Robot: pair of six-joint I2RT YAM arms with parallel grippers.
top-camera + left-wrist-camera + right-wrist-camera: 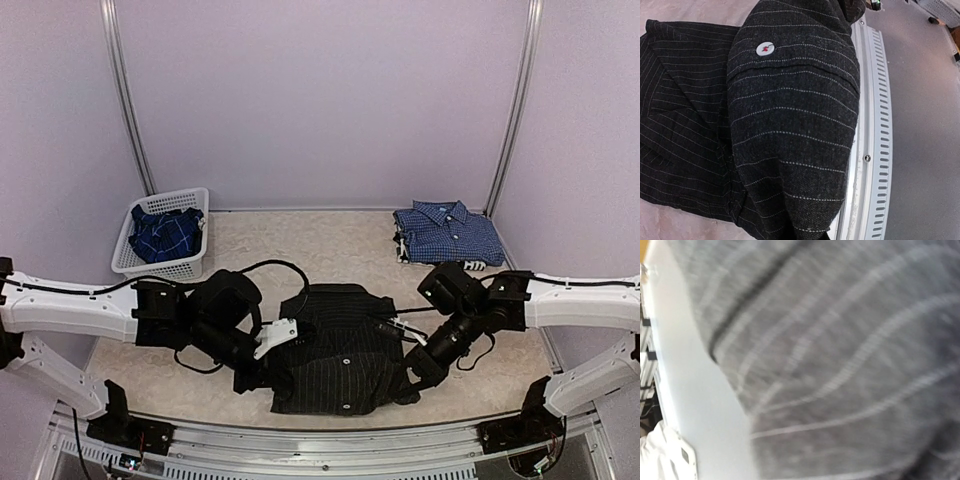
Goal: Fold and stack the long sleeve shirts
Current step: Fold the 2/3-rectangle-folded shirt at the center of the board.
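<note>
The left end effector and right end effector each pinch a near corner of the black pinstriped shirt, spread at the surface's front middle, probably to fold its hem away; the folded checked shirt sits far right, seemingly starting the stack

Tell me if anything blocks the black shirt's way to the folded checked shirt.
No loose object does. Only the right arm hangs between the black pinstriped shirt and the checked shirt; the basket sits far left.

Your left hand and right hand pinch the black pinstriped shirt at its near corners on the counter.
</note>
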